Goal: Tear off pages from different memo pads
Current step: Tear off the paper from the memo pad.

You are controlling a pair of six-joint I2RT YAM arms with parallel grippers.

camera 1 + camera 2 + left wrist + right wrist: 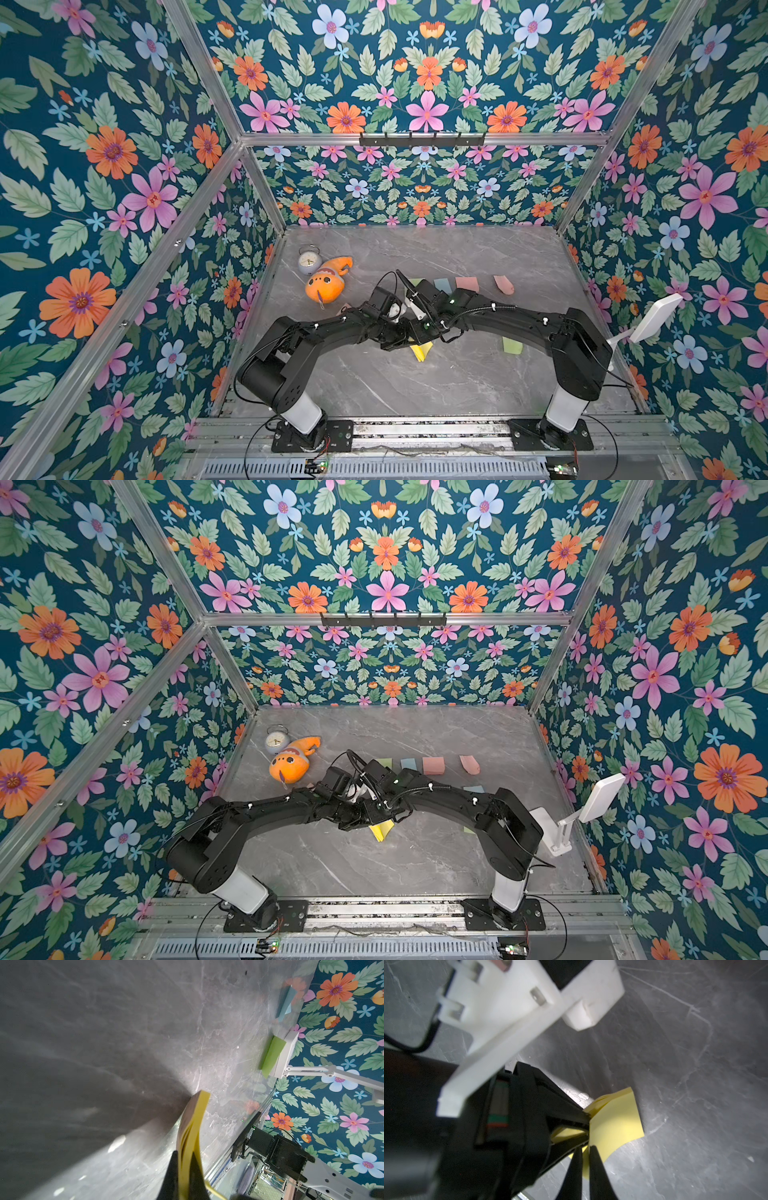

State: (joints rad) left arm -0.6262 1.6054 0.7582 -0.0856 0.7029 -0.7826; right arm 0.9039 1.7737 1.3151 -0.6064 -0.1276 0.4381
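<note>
Now my left gripper clamps the yellow memo pad steady so my right gripper, pinched on its outer page, can peel that away.

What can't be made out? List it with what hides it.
- Whether the right gripper pinches one yellow page or several: right wrist view, the left gripper blocks the yellow memo pad.
- Both grips, both top views: arms cover them; only a pad corner shows.
- Blue paper: left wrist view, blurred.
</note>
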